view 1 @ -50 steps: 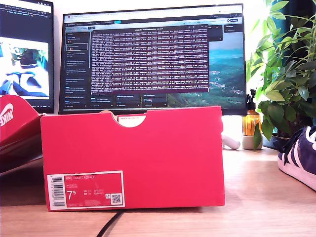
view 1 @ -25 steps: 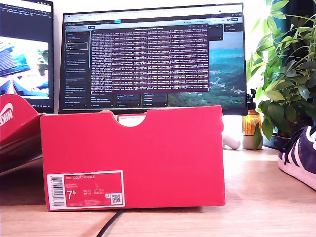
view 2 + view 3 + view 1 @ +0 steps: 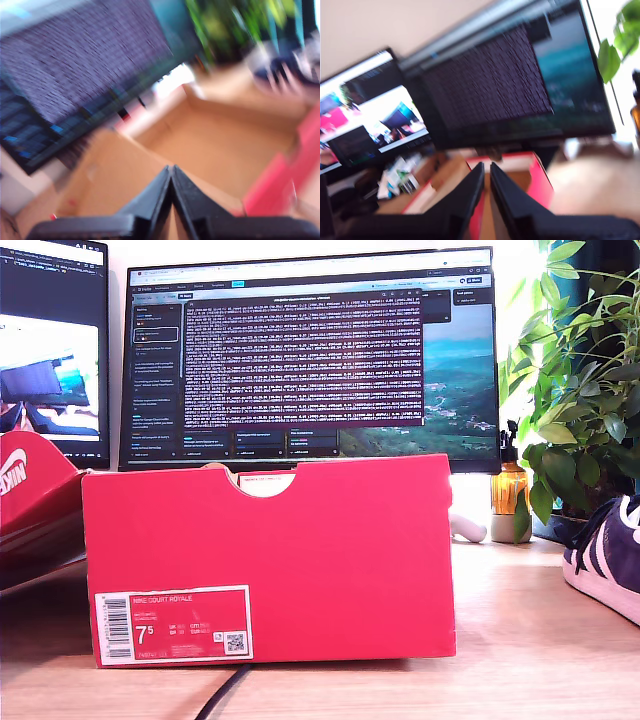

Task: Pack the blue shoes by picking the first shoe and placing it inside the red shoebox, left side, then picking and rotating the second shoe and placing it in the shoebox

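The red shoebox (image 3: 270, 560) stands on the wooden desk in the middle of the exterior view, its label facing the camera. One blue shoe (image 3: 610, 560) lies at the exterior view's right edge, only partly in frame. Neither arm shows in the exterior view. The blurred first wrist view has my first gripper (image 3: 171, 172) shut and empty above the open shoebox (image 3: 220, 145), whose brown inside is bare. A smeared blue shoe (image 3: 285, 75) lies beyond the box. My second gripper (image 3: 486, 167) is shut with nothing in it, above the shoebox's red wall (image 3: 540, 175).
A red lid (image 3: 30, 500) leans at the exterior view's left beside the box. A large monitor (image 3: 310, 350) stands behind the box. A leafy plant (image 3: 580, 390) and an amber bottle (image 3: 510, 490) are at the back right. A black cable (image 3: 225, 695) runs under the box's front.
The box, the lid and the shoe have not moved in the exterior view. Only the picture on the small screen at that view's left and the text on the large monitor have changed.
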Available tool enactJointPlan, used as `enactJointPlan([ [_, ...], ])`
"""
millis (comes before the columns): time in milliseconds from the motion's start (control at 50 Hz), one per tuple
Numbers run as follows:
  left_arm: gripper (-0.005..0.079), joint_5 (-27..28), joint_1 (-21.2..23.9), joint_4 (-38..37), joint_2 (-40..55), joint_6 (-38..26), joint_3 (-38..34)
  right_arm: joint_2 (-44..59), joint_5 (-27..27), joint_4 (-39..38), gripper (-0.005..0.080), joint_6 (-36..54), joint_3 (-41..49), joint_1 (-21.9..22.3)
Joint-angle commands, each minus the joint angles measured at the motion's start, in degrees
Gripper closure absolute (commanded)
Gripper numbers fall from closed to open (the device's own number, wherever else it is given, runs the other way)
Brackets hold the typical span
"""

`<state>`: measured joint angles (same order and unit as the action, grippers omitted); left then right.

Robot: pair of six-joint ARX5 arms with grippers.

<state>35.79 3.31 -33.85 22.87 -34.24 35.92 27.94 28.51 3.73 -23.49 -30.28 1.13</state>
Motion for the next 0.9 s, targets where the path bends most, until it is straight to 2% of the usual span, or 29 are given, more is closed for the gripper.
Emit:
enactJointPlan([
  [0,0.0762,-0.1,1.6,-3.0,2.8,-6.3,2.3,3.1,0.0,0.9,0.0765,0.3,-2.0,0.0],
  [140,0.0762,-5.0,6.7,-9.1,9.5,-15.2,3.8,11.1,0.1,2.9,0.0765,-0.7,-3.7,0.0],
  [340,0.0762,-15.5,17.2,-11.4,16.5,-20.3,4.2,20.7,0.0,3.6,0.0765,-0.7,-5.6,-0.4],
  [480,0.0762,-22.5,27.1,-14.3,21.5,-23.2,4.4,27.9,-0.2,4.4,0.0765,-0.7,-8.6,-0.6],
  [620,0.0762,-28.9,37.8,-17.0,27.7,-23.3,4.4,34.8,-0.2,8.2,0.0765,-0.6,-13.9,-1.3],
  [760,0.0762,-40.8,45.0,-16.1,34.3,-23.2,4.4,39.8,-0.7,19.2,0.0765,1.7,-21.2,-3.0],
  [880,0.0762,-46.0,46.5,-14.5,39.3,-23.2,4.4,43.0,-4.5,32.0,0.076,6.3,-27.4,-5.1],
])
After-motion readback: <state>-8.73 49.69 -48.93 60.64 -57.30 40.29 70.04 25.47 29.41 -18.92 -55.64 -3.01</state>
